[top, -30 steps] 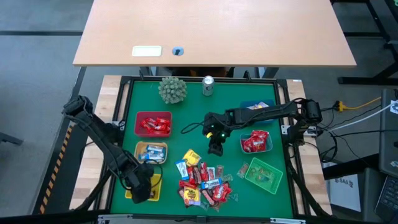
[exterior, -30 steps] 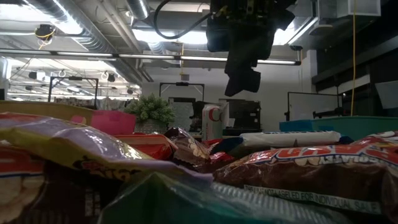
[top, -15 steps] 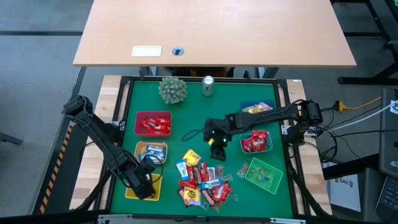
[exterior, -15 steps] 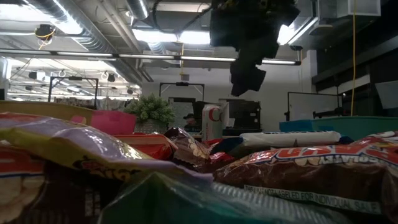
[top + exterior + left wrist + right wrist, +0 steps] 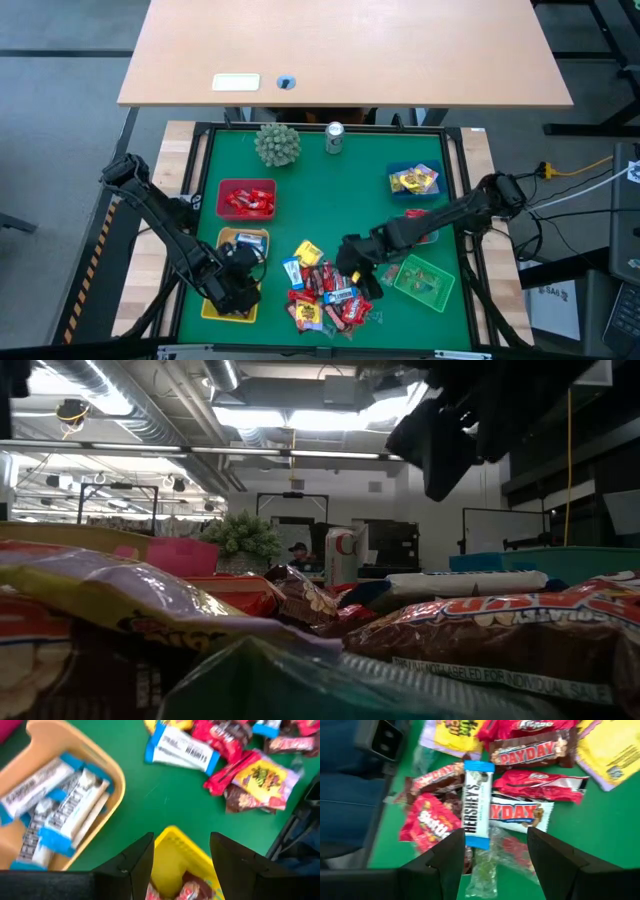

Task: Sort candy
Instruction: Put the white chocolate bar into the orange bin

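A pile of candy [image 5: 322, 287] in red, yellow, blue-white and brown wrappers lies on the green mat near the table's front edge. My left gripper [image 5: 182, 860] stands open over the yellow basket [image 5: 172, 847] at the front left, and brown and red candy [image 5: 187, 889] lies in the basket below its fingers. My right gripper [image 5: 495, 855] hangs open over the right side of the pile, above a blue-white bar [image 5: 477, 805] and brown-lettered bars [image 5: 517, 812]. In the high view it [image 5: 357, 270] sits between the pile and the green basket [image 5: 424, 280].
A red basket [image 5: 246, 199] of red sweets and an orange basket [image 5: 243, 243] of blue-white bars stand at the left. A blue basket [image 5: 414, 180] of yellow sweets stands at the right, and my right arm partly covers another basket [image 5: 412, 222]. A spiky green ball [image 5: 277, 143] and a silver can [image 5: 334, 137] stand at the far edge.
My right gripper has swung from the middle of the mat toward the table's near edge and a little to the right. It now hangs over the right side of the candy pile, and the blue basket is uncovered. My left gripper has turned at the wrist over the yellow basket.
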Available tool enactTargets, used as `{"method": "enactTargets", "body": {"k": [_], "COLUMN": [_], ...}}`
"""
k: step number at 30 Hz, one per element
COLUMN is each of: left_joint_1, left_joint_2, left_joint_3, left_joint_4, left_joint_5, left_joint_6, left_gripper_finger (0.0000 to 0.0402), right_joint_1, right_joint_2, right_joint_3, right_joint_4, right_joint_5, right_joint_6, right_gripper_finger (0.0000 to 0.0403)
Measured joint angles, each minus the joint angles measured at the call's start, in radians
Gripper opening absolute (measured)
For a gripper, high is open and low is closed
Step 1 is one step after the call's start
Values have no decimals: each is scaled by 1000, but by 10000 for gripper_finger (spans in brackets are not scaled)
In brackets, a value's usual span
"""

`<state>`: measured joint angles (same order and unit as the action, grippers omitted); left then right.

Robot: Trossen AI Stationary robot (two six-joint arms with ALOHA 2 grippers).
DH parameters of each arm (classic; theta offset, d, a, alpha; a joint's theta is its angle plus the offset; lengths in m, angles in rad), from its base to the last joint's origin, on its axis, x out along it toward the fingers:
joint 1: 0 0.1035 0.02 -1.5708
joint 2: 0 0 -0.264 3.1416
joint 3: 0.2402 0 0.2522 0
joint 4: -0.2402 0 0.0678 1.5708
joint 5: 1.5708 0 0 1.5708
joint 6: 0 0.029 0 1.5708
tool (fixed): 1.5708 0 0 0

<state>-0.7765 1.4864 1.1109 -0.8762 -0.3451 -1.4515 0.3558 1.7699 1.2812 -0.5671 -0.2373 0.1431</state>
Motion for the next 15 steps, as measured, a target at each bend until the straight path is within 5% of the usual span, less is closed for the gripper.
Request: {"method": "enactTargets", "body": {"k": [5,15], "left_joint_1": [0,0], "left_joint_2": [0,0], "left_joint_3": [0,0], "left_joint_4": [38,60], "left_joint_5": [-39,-48], "left_joint_6": [74,76], "left_gripper_finger": [179,179], "right_joint_1": [65,109], "right_joint_2": [0,5], "right_joint_3": [0,0], "right_joint_4": [5,122], "right_joint_5": [135,155], "right_joint_6": [-1,14], "right_gripper_finger": [211,211]}}
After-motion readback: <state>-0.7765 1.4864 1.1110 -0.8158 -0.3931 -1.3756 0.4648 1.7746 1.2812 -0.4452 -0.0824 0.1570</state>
